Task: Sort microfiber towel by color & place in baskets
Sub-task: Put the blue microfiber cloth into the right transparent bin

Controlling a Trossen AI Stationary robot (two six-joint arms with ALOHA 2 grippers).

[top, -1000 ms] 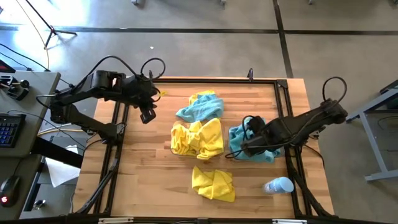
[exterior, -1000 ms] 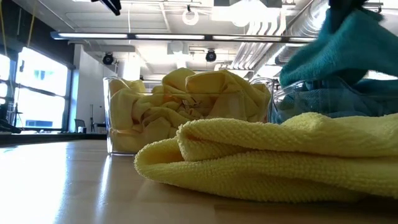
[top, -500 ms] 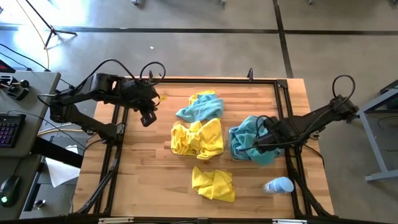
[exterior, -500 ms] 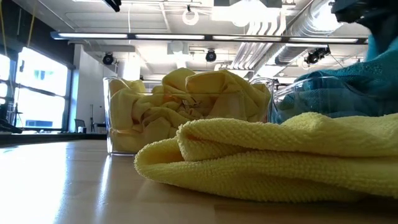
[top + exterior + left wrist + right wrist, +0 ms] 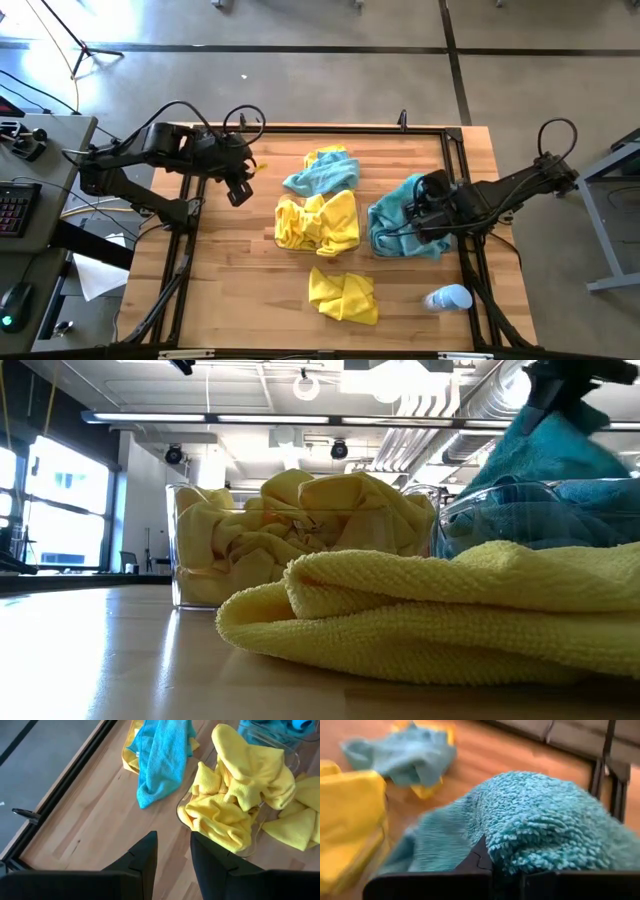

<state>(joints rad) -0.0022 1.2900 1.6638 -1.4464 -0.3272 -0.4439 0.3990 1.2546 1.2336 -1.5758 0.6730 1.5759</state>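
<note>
one teal towel [image 5: 535, 820] between right jaws

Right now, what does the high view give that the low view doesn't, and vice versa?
Only high view: both arms, the left gripper hovering empty near the table's left edge, the bottle, and a loose teal towel on a yellow one.
Only low view: the basket's clear wall side-on, and ceiling lights.
Both: the yellow-filled basket, the loose yellow towel in front, and the right gripper, jaws shut on the teal towel lifted over its basket.
</note>
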